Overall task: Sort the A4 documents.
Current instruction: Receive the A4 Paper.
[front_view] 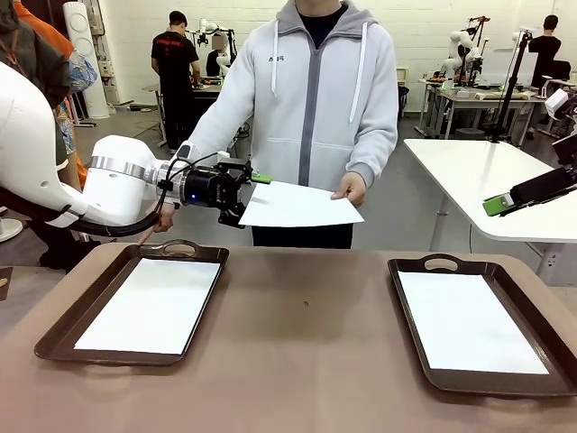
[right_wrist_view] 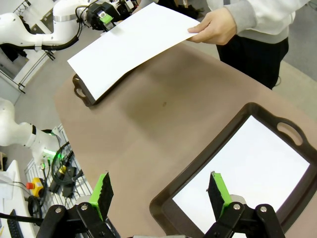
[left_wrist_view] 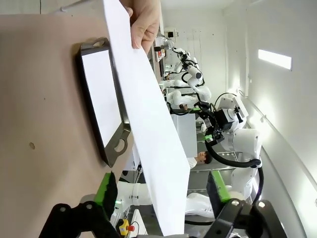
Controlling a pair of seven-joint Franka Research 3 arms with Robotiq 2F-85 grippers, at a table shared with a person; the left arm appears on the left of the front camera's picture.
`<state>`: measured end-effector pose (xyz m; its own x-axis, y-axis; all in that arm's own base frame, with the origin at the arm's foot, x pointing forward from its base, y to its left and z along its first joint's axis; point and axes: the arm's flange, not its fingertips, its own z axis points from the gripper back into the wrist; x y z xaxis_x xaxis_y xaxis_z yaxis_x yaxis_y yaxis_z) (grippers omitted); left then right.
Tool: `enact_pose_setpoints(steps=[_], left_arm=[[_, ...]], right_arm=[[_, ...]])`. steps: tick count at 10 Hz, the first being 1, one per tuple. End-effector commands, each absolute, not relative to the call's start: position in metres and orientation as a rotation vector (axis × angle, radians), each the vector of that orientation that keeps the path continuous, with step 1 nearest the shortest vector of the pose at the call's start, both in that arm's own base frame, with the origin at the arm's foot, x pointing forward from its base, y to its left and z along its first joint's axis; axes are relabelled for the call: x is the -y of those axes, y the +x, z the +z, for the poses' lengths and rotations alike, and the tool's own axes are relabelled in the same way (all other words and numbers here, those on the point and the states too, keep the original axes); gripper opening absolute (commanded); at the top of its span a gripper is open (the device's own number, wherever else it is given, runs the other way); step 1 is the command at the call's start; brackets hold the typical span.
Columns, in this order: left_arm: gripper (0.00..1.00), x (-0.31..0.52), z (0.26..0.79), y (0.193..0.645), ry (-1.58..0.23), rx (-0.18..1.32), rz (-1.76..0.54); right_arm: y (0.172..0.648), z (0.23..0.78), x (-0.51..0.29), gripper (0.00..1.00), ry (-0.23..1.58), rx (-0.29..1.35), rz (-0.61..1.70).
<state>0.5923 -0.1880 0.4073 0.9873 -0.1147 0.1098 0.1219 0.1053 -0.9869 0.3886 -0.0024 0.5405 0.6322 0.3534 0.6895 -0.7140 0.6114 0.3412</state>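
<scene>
Left tray [front_view: 63,336], far-left corner of the desk [front_view: 306,361]: carrying one A4 sheet [front_view: 153,307] lying flat inside.

Right tray [front_view: 410,325], far-right corner: carrying a second A4 sheet [front_view: 469,320], likewise flat.

Right gripper [right_wrist_view: 161,196]: hovering above the right tray, green pads standing wide apart, nothing between them.

Left gripper [front_view: 257,194]: reaching sideways over the desk's far edge, arm stretching level from the left. Its fingers are standing apart, straddling the near-left edge of the handed sheet [front_view: 297,206]; not yet clamped.

Person's hand [front_view: 350,188]: pinching the handed sheet's opposite corner, holding it roughly level beyond the far edge.
</scene>
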Motion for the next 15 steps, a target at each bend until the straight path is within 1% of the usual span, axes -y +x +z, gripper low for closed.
enact_pose_setpoints(steps=[1, 2, 3, 4, 5, 6, 7, 8, 9, 10, 15], left_arm=[[0.74, 0.1883, 0.4120, 0.5943, -1.446, 0.039, -0.154], [0.61, 0.1859, 0.4124, 0.5941, -1.442, 0.040, -0.149], [0.74, 0.1856, 0.4125, 0.5931, -1.440, 0.039, -0.141], [0.41, 0.1859, 0.4128, 0.5926, -1.434, 0.039, -0.135], [0.55, 0.1862, 0.4133, 0.5922, -1.432, 0.042, -0.133], [0.22, 0.1857, 0.4130, 0.5920, -1.433, 0.042, -0.131], [0.35, 0.1850, 0.4131, 0.5921, -1.431, 0.045, -0.129], [0.02, 0.1844, 0.4136, 0.5921, -1.427, 0.049, -0.131], [0.15, 0.1842, 0.4134, 0.5921, -1.426, 0.049, -0.131], [0.00, 0.1841, 0.4132, 0.5921, -1.426, 0.048, -0.130], [0.00, 0.1814, 0.4128, 0.5923, -1.426, 0.053, -0.127]], right_arm=[[0.3881, 0.5400, 0.0029, 1.00, 0.651, 0.616, 0.666], [0.3881, 0.5400, 0.0029, 1.00, 0.651, 0.616, 0.666], [0.3881, 0.5400, 0.0029, 1.00, 0.651, 0.616, 0.666], [0.3881, 0.5400, 0.0029, 1.00, 0.651, 0.616, 0.666], [0.3881, 0.5400, 0.0029, 1.00, 0.651, 0.616, 0.666], [0.3881, 0.5400, 0.0029, 1.00, 0.651, 0.616, 0.666], [0.3881, 0.5400, 0.0029, 1.00, 0.651, 0.616, 0.666], [0.3881, 0.5400, 0.0029, 1.00, 0.651, 0.616, 0.666], [0.3881, 0.5400, 0.0029, 1.00, 0.651, 0.616, 0.666], [0.3881, 0.5400, 0.0029, 1.00, 0.651, 0.616, 0.666], [0.3881, 0.5400, 0.0029, 1.00, 0.651, 0.616, 0.666]])
